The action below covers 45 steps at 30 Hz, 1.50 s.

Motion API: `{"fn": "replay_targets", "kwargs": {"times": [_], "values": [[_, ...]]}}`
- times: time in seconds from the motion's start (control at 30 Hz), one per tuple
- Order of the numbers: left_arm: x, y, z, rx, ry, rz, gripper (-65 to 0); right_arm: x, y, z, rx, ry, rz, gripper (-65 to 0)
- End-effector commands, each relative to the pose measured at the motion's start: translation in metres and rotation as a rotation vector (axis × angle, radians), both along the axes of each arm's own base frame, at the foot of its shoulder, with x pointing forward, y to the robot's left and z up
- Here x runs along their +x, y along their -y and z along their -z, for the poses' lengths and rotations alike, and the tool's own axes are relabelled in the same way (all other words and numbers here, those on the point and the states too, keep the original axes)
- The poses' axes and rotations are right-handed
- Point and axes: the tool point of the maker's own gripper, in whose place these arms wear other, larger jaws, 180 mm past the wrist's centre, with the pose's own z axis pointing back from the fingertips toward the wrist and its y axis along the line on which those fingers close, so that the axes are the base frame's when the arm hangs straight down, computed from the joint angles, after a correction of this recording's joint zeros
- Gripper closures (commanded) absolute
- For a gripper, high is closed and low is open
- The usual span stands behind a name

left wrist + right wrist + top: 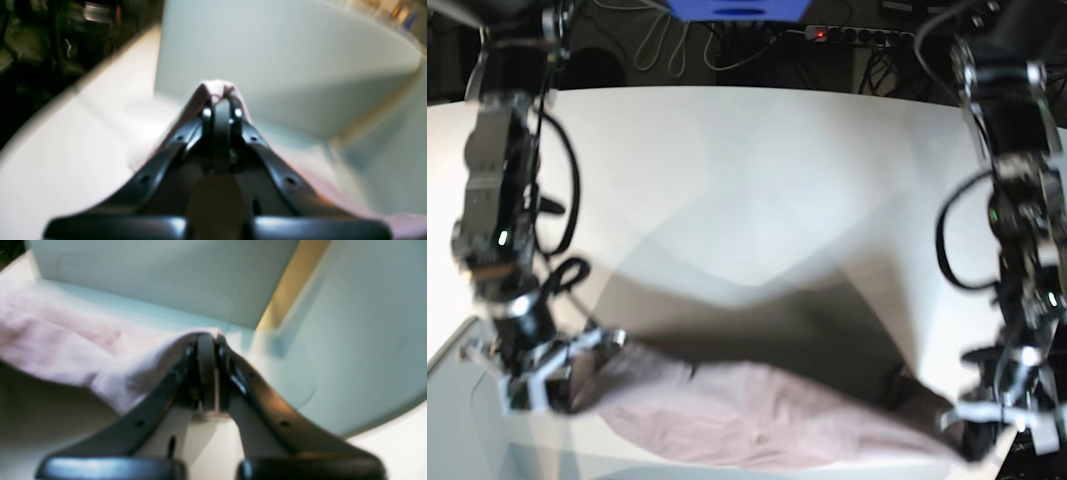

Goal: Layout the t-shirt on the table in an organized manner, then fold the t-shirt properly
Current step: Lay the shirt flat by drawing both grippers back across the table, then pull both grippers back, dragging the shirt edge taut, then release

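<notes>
with the left jaws (220, 101) and the right jaws (207, 340) each closed tight on an edge of the t-shirt (757, 415), which hangs slack between them just above the table (747, 170), spreading them apart evenly should pull it taut before lowering it flat.

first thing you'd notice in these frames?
The t-shirt, a mauve band slung between the two arms along the near edge of the white table. The right gripper has one end pinched on the base view's left, the left gripper the other end on its right. Both wrist views show cloth clamped between shut fingers.
</notes>
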Motion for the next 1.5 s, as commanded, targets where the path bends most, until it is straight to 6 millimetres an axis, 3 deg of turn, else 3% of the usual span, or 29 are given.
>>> {"fn": "replay_targets", "kwargs": {"times": [0.0,0.17,0.3,0.43,0.5,0.6,0.77,0.9,1.03,1.17,1.47], "values": [[-0.008,-0.003,-0.008,-0.004,0.046,-0.01,0.0,-0.008,-0.002,-0.011,0.0,0.059,-0.008,0.0],[-0.071,-0.008,0.101,-0.186,-0.186,-0.059,0.0,-0.065,-0.011,0.051,0.025,-0.034,-0.043,0.0],[-0.117,-0.005,0.158,-0.292,-0.332,-0.076,0.0,-0.103,-0.012,0.083,0.038,-0.092,-0.054,0.0],[-0.16,-0.005,0.199,-0.373,-0.451,-0.094,0.0,-0.137,0.0,0.104,0.031,-0.149,-0.033,0.0],[-0.175,-0.01,0.208,-0.399,-0.48,-0.111,0.0,-0.151,0.004,0.112,0.028,-0.168,-0.025,0.0],[-0.196,-0.039,0.211,-0.432,-0.488,-0.19,0.0,-0.171,0.013,0.118,0.02,-0.187,-0.009,0.0],[-0.21,-0.065,0.207,-0.482,-0.463,-0.262,0.0,-0.199,0.029,0.125,0.002,-0.214,0.025,0.0],[-0.216,-0.066,0.219,-0.502,-0.492,-0.276,0.0,-0.211,0.034,0.132,0.002,-0.246,0.045,0.0],[-0.231,-0.064,0.249,-0.547,-0.559,-0.316,0.0,-0.219,0.039,0.136,0.016,-0.265,0.086,0.0],[-0.252,-0.069,0.275,-0.563,-0.633,-0.354,0.0,-0.231,0.042,0.156,0.03,-0.321,0.11,0.0],[-0.256,-0.084,0.276,-0.562,-0.628,-0.394,0.0,-0.25,0.056,0.178,0.046,-0.385,0.186,0.0]]}}
